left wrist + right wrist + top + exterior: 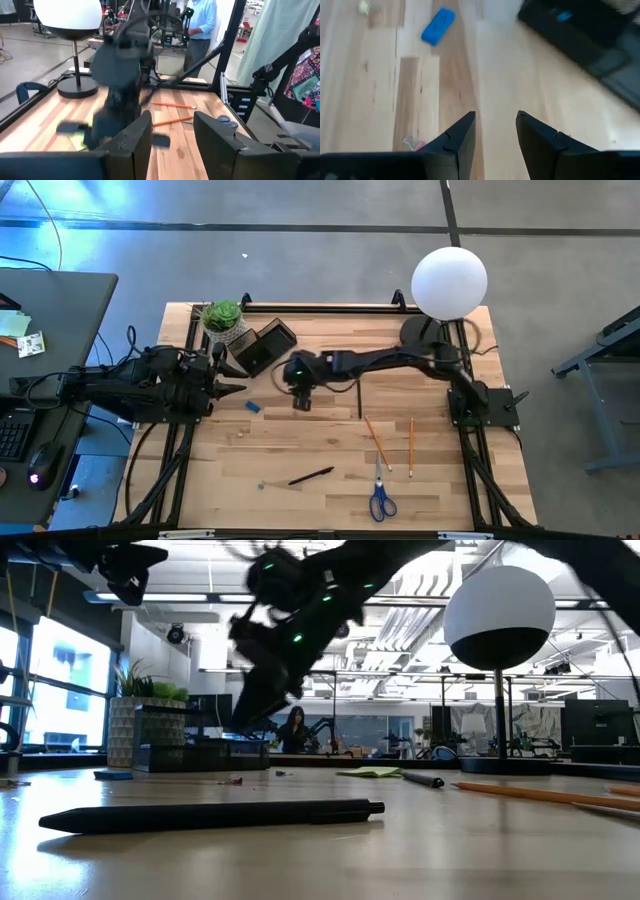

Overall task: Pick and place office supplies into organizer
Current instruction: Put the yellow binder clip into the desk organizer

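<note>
My right gripper (301,401) (495,120) hangs open above the table's middle, near the dark organizer (265,345), with bare wood between its fingers. The blue eraser piece (253,407) (438,26) lies flat just left of it. My left gripper (232,387) (172,132) waits open at the left side, above the table. The yellow-green sticky pad (370,772) lies on the table and is hidden under my right arm in the high view. Two pencils (377,442) (411,445), two pens (311,476) (359,398) and blue-handled scissors (381,498) lie flat on the near right.
A potted plant (222,320) stands beside the organizer at the far left. The white globe lamp (450,280) and its round base (425,330) stand at the far right. A small pink clip (412,144) lies under my right gripper. A person stands beyond the table (202,20).
</note>
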`<state>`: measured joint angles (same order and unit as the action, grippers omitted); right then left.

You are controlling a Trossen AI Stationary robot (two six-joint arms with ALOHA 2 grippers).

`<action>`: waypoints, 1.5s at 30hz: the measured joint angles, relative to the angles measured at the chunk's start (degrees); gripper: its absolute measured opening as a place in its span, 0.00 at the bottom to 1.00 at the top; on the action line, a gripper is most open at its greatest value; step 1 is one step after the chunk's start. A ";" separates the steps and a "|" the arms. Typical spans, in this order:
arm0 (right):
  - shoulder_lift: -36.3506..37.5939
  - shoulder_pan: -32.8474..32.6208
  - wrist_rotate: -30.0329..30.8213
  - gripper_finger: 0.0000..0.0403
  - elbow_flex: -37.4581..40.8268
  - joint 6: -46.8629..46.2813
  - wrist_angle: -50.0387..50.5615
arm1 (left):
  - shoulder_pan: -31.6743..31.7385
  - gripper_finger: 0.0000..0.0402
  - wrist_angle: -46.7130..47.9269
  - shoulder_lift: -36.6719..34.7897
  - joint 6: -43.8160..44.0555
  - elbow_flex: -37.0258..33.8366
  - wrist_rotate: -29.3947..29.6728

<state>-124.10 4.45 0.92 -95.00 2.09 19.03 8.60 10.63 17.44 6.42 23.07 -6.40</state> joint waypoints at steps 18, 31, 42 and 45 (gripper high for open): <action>27.84 -5.75 15.59 0.34 49.48 -11.74 -35.61 | 0.02 0.33 -2.94 14.04 1.49 0.02 7.17; 35.37 -9.17 25.14 0.34 62.60 -21.06 -36.72 | -0.02 0.33 -11.85 32.83 7.59 0.02 9.67; 35.38 -9.88 31.54 0.33 63.12 -18.10 -38.09 | -4.29 0.33 -10.04 49.38 15.37 6.48 19.82; 35.37 -10.35 31.72 0.33 63.12 -18.10 -38.23 | -7.31 0.33 -10.61 54.38 15.76 9.38 26.45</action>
<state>-88.73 -5.91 32.64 -31.88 -16.01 -19.20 1.29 0.02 71.82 22.17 32.45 20.05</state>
